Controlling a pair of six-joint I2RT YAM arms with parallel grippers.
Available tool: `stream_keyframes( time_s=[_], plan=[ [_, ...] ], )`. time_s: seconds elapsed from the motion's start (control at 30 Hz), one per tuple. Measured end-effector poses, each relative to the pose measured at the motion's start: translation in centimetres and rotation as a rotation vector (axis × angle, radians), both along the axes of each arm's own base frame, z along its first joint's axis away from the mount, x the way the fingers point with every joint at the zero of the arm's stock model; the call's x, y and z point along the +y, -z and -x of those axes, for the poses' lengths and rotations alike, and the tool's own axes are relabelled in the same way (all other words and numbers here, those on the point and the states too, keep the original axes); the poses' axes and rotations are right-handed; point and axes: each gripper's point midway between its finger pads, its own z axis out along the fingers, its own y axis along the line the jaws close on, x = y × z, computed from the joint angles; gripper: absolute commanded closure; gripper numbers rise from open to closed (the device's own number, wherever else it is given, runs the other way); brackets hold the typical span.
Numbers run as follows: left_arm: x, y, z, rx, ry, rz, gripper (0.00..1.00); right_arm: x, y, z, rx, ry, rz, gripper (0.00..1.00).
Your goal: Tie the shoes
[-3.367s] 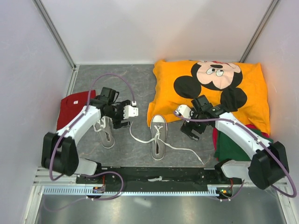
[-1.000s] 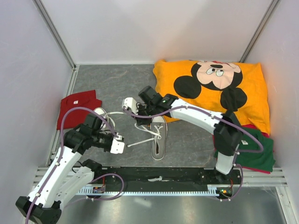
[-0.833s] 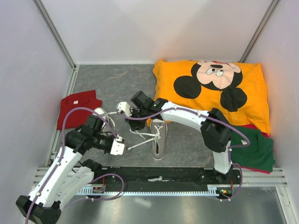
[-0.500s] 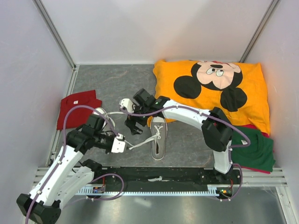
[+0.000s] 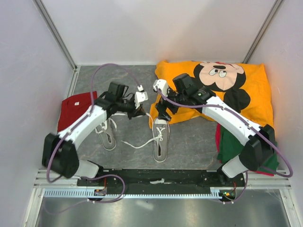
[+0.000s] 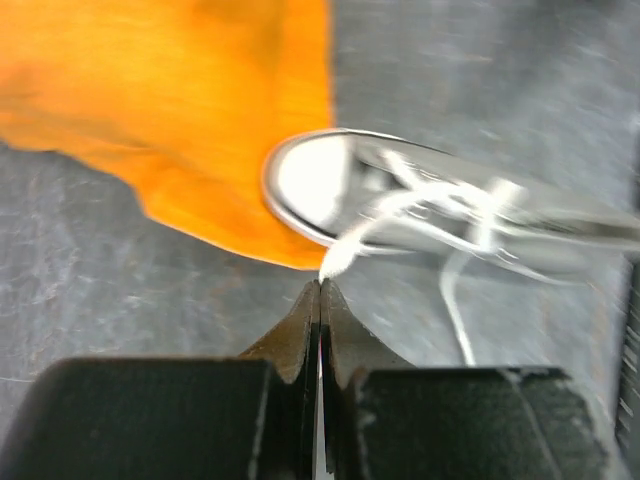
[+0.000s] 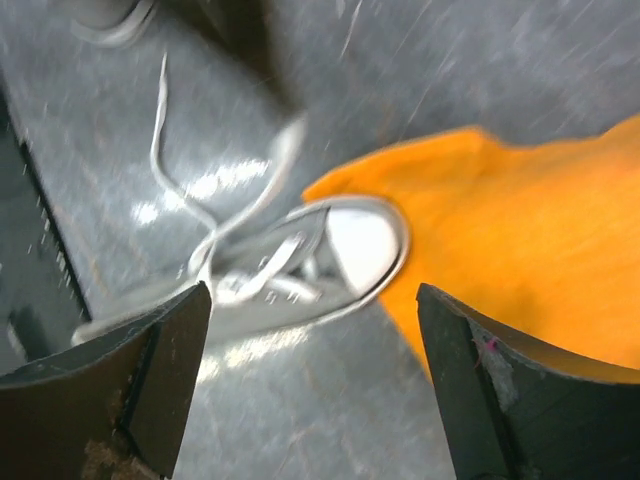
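Shoes: pair, side by side on grey table, long axes near-far, toes toward back wall; one toe touched orange pillow. Left gripper pinched lace; right gripper gaped wide.

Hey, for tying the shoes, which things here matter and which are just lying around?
For the job: shoe by the orange cloth; second shoe; white lace, pinched in the shut left gripper; open right gripper.
Lying about: orange Mickey Mouse cloth; red cloth; green cloth.
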Motion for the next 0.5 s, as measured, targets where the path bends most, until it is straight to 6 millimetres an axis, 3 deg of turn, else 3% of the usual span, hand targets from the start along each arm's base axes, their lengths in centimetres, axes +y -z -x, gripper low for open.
stream_keyframes(
  time_s=[0.07, 0.17, 0.33, 0.37, 0.43, 0.47, 0.5],
  plan=[
    [-0.6, 1.5, -2.8, 0.043, -0.064, -0.021, 0.98, -1.0, 0.9, 1.6, 0.021, -0.015, 0.026, 0.23],
    [-0.9, 4.3, -5.4, 0.115, -0.149, -0.057, 0.98, -2.2, 2.7, 3.9, 0.066, -0.040, 0.059, 0.35],
    [-0.1, 9.6, -6.5, 0.279, -0.257, -0.129, 0.98, -2.7, 5.0, 6.1, 0.098, -0.079, 0.109, 0.41],
    [0.1, 10.3, -6.5, 0.305, -0.271, -0.140, 0.95, -2.1, 5.2, 7.0, 0.094, -0.109, 0.119, 0.42],
    [0.6, 11.1, -6.4, 0.343, -0.295, -0.162, 0.79, -1.0, 5.7, 8.2, 0.081, -0.157, 0.135, 0.45],
    [0.8, 11.3, -6.3, 0.358, -0.304, -0.171, 0.66, -0.3, 5.9, 8.6, 0.071, -0.181, 0.138, 0.46],
    [1.1, 11.4, -6.1, 0.375, -0.314, -0.177, 0.61, 0.3, 6.1, 8.9, 0.064, -0.198, 0.138, 0.47]
  ],
)
